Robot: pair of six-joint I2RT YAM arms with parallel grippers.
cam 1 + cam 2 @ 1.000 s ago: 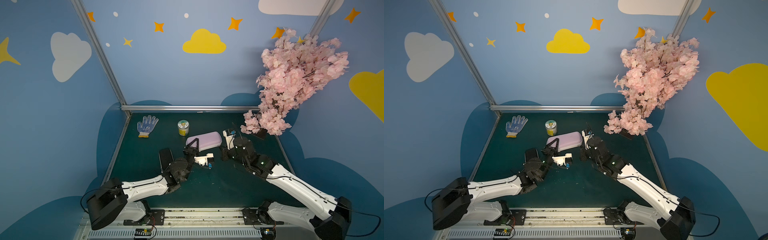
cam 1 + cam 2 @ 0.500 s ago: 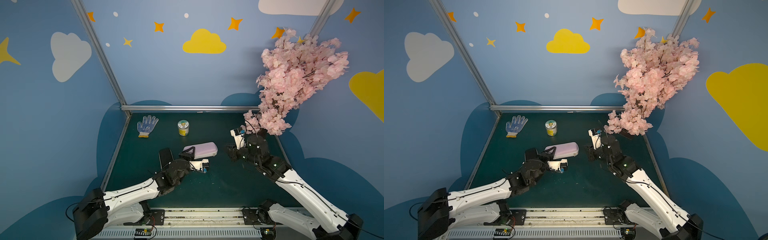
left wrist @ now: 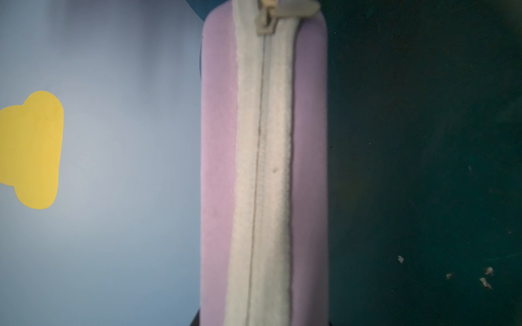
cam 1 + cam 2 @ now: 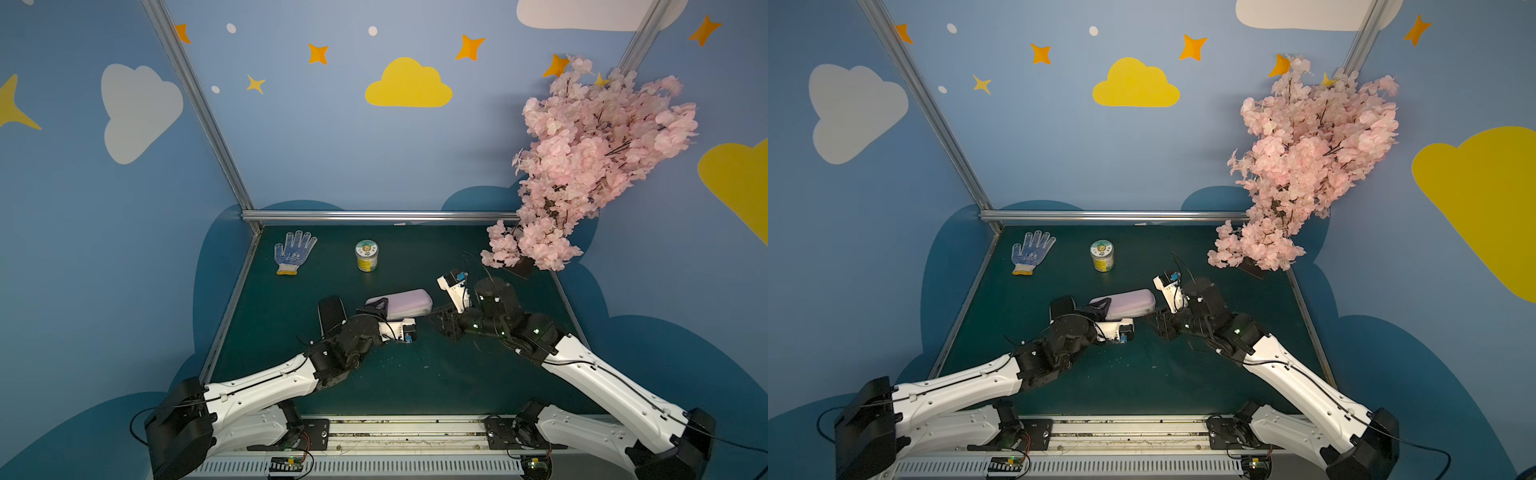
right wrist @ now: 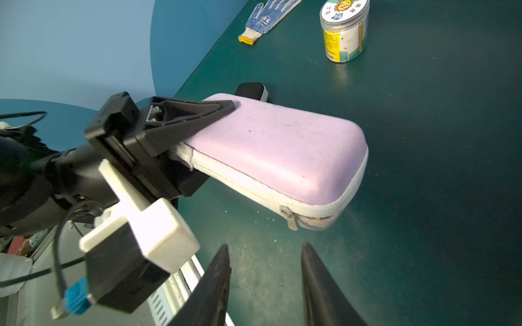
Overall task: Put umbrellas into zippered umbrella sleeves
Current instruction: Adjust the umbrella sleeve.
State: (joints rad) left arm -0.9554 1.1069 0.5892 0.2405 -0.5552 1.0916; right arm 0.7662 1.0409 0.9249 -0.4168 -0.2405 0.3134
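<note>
We found the lilac sleeve (image 4: 401,302), zipped along its side, over the middle of the mat (image 4: 415,374), one end clamped in the left gripper (image 4: 376,308). The right gripper (image 5: 265,248) stood parted just short of the free end, apart from it. Bare mat lay nearer us; the black sleeve (image 4: 331,313) lay beside the left arm.

Left arm (image 4: 266,386) stretched low, left fingers (image 5: 192,115) clamped; right arm (image 4: 602,382) low, right fingers (image 5: 319,282) apart, empty.

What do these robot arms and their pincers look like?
The left arm and right arm have white shells, black joints, thin black cables, and green lights on the right wrist. The left gripper and right gripper have black tapering fingers, with a white bracket and blue plug beside the left.
</note>
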